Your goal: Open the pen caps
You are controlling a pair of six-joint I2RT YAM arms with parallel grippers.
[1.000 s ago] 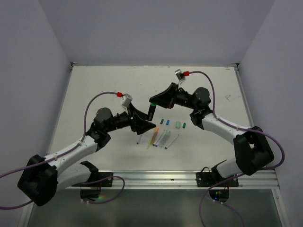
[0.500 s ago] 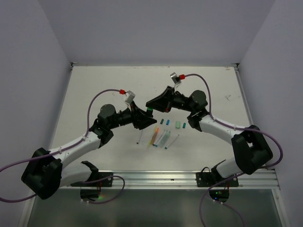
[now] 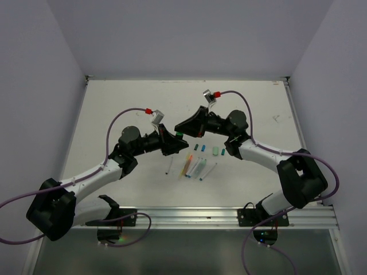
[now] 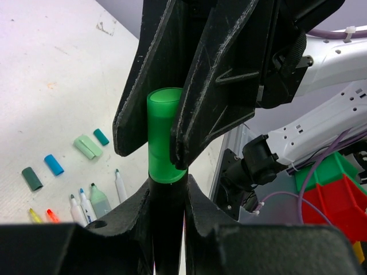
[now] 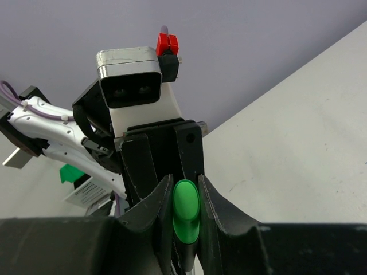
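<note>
In the overhead view, the task is judged well along but unfinished. On the table (image 3: 126, 103), a short row of loose pen caps (image 3: 202, 147) lies just right of centre. A cluster of uncapped pens (image 3: 194, 167) lies just below them. Up and left of these, the left gripper (image 3: 175, 142) and the right gripper (image 3: 180, 128) are set tip to tip above the table, with a green cap (image 3: 179, 133) between them. No container is seen on the table.

In the left wrist view, the green cap (image 4: 163, 134) is placed at the centre of the frame, seated on a dark pen barrel (image 4: 168, 229). The right gripper, reaching in from the top, is clamped on the cap. The left gripper, at the bottom edge, is closed against the barrel just under it. No gap is seen between cap and barrel, so this cap is judged not yet pulled. At lower left, dark green, blue, pale mint and teal caps lie apart from the bare-tipped pens. At the right edge, beyond the table, a green bin (image 4: 324, 172) and a red bin (image 4: 338, 209) are visible, and their contents cannot be told.

In the right wrist view, the green cap is shown at lower centre, pinched between the right gripper's fingers (image 5: 215, 200). The left gripper is faced from just behind it.
</note>
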